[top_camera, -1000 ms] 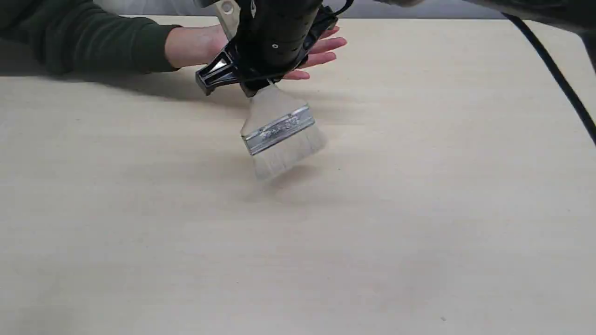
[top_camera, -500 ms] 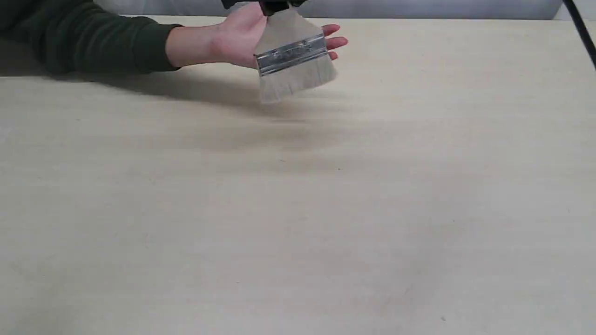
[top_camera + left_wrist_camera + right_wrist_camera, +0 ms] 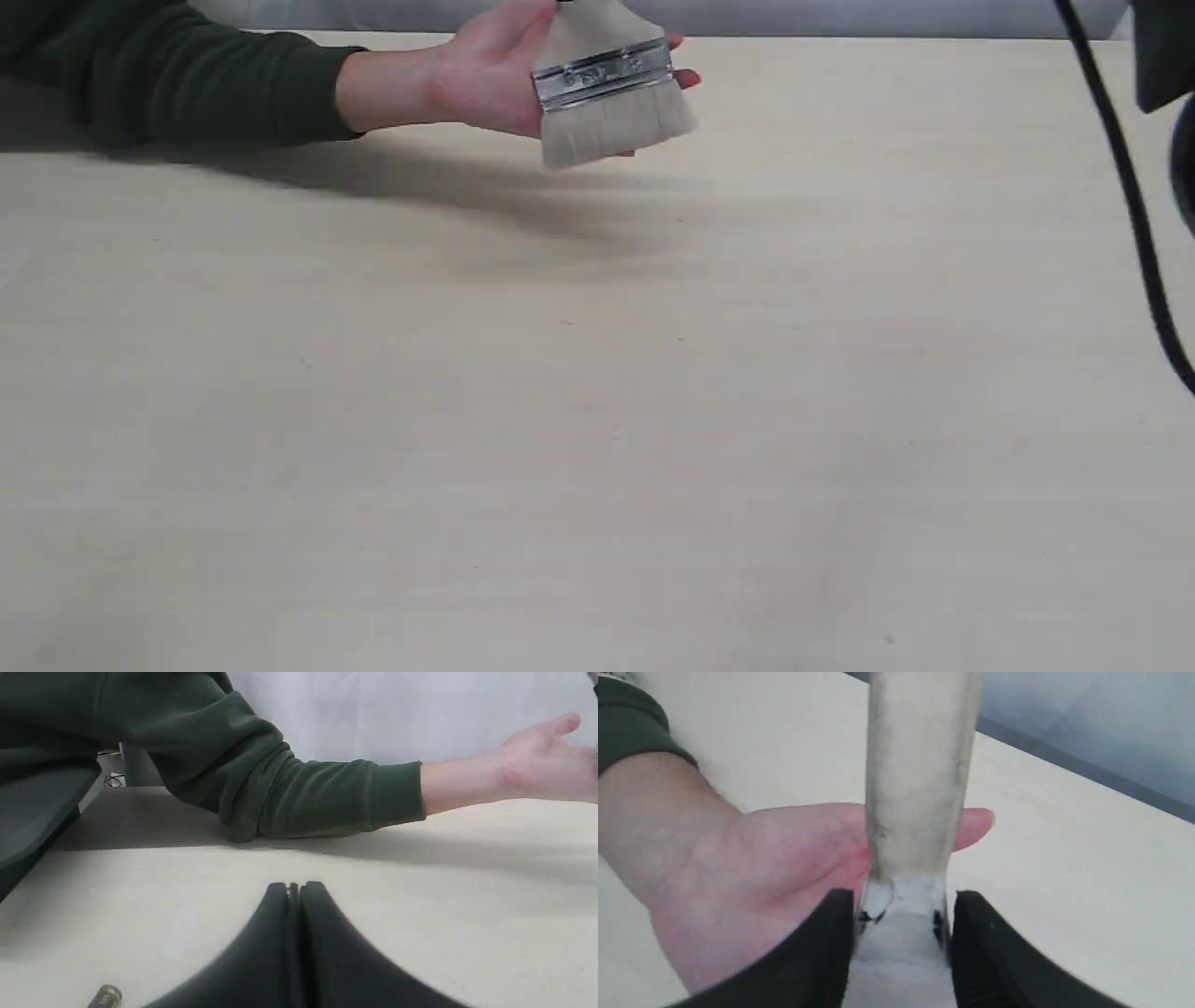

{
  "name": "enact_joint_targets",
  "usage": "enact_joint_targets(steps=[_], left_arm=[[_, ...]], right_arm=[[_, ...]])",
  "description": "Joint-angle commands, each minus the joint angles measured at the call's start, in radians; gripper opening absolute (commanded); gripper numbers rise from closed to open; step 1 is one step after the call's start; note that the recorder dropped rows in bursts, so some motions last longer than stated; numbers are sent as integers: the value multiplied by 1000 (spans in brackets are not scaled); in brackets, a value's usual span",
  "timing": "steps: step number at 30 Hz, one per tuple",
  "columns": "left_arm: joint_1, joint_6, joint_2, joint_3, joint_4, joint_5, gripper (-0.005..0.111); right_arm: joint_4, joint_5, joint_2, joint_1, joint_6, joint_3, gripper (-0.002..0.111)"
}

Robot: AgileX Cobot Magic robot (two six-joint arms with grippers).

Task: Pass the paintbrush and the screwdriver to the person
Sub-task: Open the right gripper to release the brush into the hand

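Observation:
The paintbrush (image 3: pixel 607 93) hangs bristles down over the person's open palm (image 3: pixel 485 79) at the table's far edge. Its handle runs out of the exterior view at the top, and neither gripper shows there. In the right wrist view my right gripper (image 3: pixel 903 905) is shut on the paintbrush (image 3: pixel 917 774), black fingers (image 3: pixel 822 952) on both sides near the silver band, with the person's hand (image 3: pixel 761 858) just beneath. My left gripper (image 3: pixel 293 891) is shut and empty, well above the table. A small gold-and-black end, apparently the screwdriver (image 3: pixel 106 995), lies on the table.
The person's dark green sleeve (image 3: pixel 177 84) rests along the far left of the pale wooden table (image 3: pixel 597 420). A black cable (image 3: pixel 1125 205) and part of a dark arm (image 3: pixel 1162 51) hang at the right edge. A dark chair (image 3: pixel 37 807) stands beyond the table.
The right gripper has lifted the paintbrush a little higher and carried it farther back over the person's palm, rising out of the top of the exterior view. The hand has stayed put.

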Motion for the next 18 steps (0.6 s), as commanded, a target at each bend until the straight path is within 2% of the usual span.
enact_joint_targets(steps=[1, 9, 10, 12, 17, 18], left_arm=[[-7, -2, -2, 2, -4, -10, 0], [-7, -2, -2, 2, -1, -12, 0], [-7, -2, -2, 2, -1, -12, 0], [-7, -2, -2, 2, -1, -12, 0], [-7, -2, -2, 2, -1, -12, 0], [-7, -2, -2, 2, -1, -12, 0]], right_arm=[[-14, -13, 49, -9, 7, -52, 4], [-15, -5, 111, -28, 34, -126, 5], [-15, -5, 111, -32, 34, -126, 8], [-15, 1, 111, -35, 34, -128, 17], [-10, 16, 100, -43, 34, -128, 52], [-10, 20, 98, -43, 34, -128, 56]])
